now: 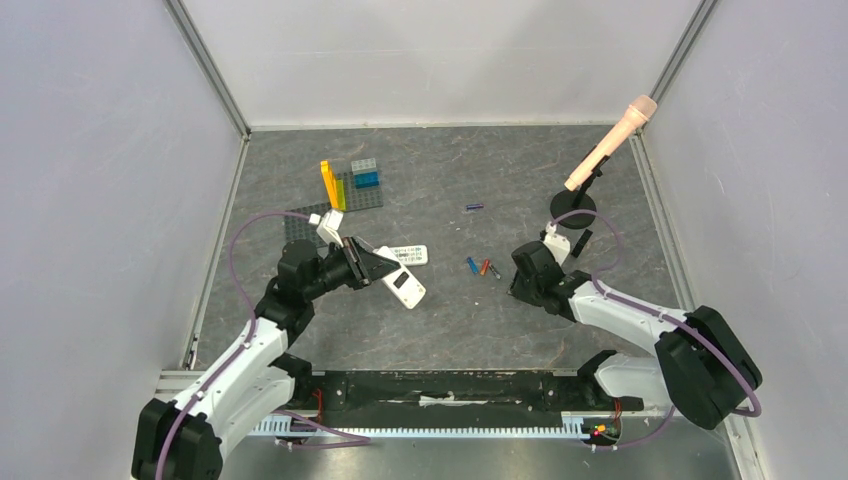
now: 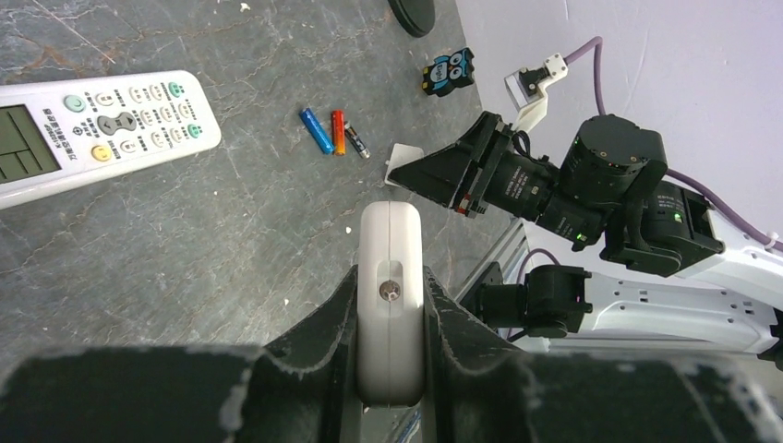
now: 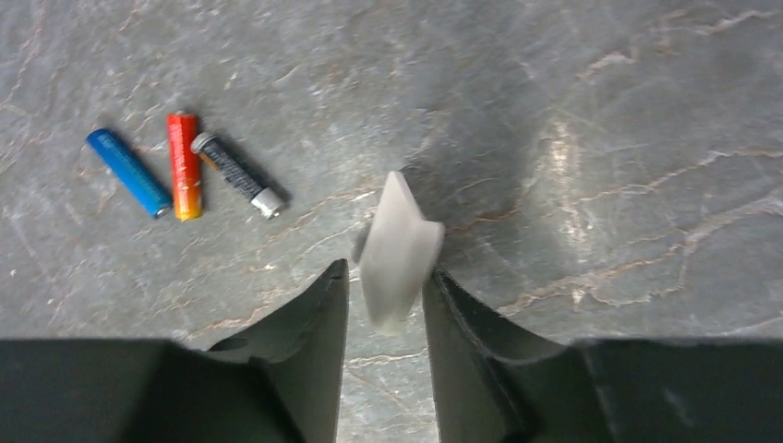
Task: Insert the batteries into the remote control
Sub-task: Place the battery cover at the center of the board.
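My left gripper (image 1: 385, 268) is shut on a white remote control (image 1: 407, 288) and holds it over the table; in the left wrist view (image 2: 391, 277) the remote (image 2: 391, 249) stands edge-on between the fingers. A blue battery (image 3: 129, 172), a red one (image 3: 184, 166) and a dark one (image 3: 235, 173) lie side by side on the table. A purple-blue battery (image 1: 474, 207) lies farther back. My right gripper (image 3: 388, 268) is low over the table, right of the three batteries. A blurred white cover piece (image 3: 399, 249) leans on its right finger, with a gap at the left finger.
A second white remote (image 2: 92, 129) with a screen and buttons lies flat behind the held one. A grey baseplate with coloured bricks (image 1: 345, 185) is at the back left. A pink microphone-like object on a black round stand (image 1: 573, 207) and a small owl figure (image 2: 449, 72) are at the back right.
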Motion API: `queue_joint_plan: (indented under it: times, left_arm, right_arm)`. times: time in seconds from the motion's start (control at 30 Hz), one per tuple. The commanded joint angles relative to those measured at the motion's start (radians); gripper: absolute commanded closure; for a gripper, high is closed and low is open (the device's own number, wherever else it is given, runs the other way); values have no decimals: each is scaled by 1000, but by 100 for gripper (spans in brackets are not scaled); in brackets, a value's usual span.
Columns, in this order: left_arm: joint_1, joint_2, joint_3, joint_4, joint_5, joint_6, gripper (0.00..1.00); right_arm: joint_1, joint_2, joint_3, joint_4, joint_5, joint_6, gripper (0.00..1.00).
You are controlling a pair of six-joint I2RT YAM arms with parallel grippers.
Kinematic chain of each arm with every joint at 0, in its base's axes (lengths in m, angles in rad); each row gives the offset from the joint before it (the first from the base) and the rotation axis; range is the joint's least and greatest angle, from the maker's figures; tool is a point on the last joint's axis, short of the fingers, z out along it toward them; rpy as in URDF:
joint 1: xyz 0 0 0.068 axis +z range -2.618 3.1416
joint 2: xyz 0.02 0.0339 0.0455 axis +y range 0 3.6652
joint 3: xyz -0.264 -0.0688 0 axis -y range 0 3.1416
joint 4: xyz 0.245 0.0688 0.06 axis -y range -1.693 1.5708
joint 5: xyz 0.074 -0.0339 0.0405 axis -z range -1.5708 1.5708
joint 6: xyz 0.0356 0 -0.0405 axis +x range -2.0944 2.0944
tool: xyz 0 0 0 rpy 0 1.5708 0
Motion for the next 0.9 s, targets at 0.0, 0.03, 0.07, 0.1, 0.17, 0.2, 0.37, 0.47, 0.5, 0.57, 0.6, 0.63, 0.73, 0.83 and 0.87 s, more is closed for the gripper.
queue_joint_plan:
  times: [0.0,0.03,0.07,0.1,0.17,0.2,0.37,0.47,0.5,0.57,0.6,0.63,0.73,0.83,0.87]
  left_arm:
    - [2,8,29,24,19,17,98]
    - [2,10,28,24,16,15,98]
    - [3,11,26,23,14,13,98]
    - [3,14,25,21,11,11,98]
    - [3,18,24,12,4,8,98]
    - [2,20,23,6,0,6,98]
    - [3,30,27,-18,2,5,98]
    - [2,35,30,-30,7,12,98]
    - [2,38,31,-35,7,15,98]
    - [2,43,31,-38,6,21,98]
    - [3,46,31,-38,7,23,98]
    - [3,49,31,-38,4,24,98]
    - [2,59,34,-38,0,30,98]
    - [2,69,36,-35,-2,35,98]
    - [2,73,35,-34,-2,36,98]
  right_arm:
    - [-3,0,27,-76,117,17,55]
    - [-3,-4,40,-98,125,16,48]
    - [-2,-11,50,-118,139,16,42]
    - [-3,-20,62,-135,154,15,36]
    - [-3,-42,85,-167,177,6,31]
    - [-3,-53,100,-185,188,-1,29]
    - [-2,-95,165,-164,133,-102,33]
    - [11,-49,230,-143,60,-144,44]
    - [20,-27,254,-142,48,-146,48]
    - [40,25,282,-130,39,-135,54]
    - [54,54,294,-123,42,-124,56]
    - [66,85,308,-120,49,-112,59]
    - [88,166,352,-120,66,-76,60]
    - [99,229,381,-117,85,-46,60]
    - [100,244,392,-121,91,-35,60]
